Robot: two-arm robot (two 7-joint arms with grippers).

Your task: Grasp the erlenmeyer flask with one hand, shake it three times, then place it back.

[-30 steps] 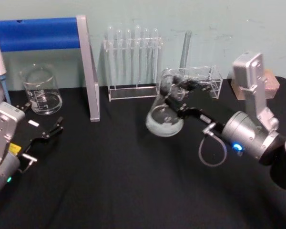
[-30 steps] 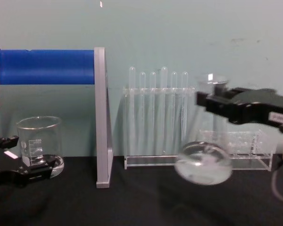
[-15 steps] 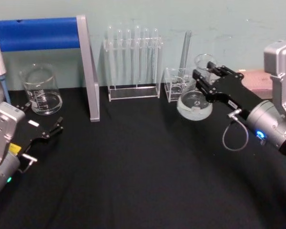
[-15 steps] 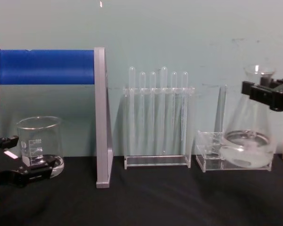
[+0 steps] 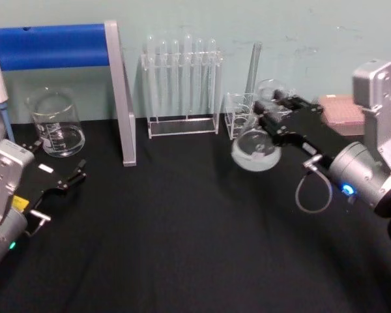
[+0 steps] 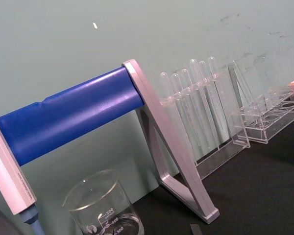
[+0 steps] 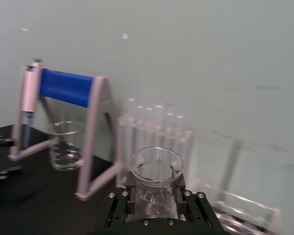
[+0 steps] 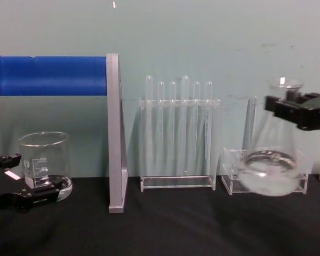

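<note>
- A glass beaker [image 5: 55, 124] stands at the left on the black table [image 5: 182, 248]
- A blue bar [image 5: 49, 45] on a grey frame [image 5: 122, 98] is beside it
- Test tubes [image 5: 182, 72] stand in a clear rack [image 5: 182, 126] by the wall [image 5: 313, 39]

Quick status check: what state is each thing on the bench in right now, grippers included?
erlenmeyer flask: gripped at its neck, lifted off the table, tilted.
right gripper: shut on the flask's neck.
beaker: upright on the table.
test tubes: upright in their rack.
left gripper: open, parked low near the beaker.
</note>
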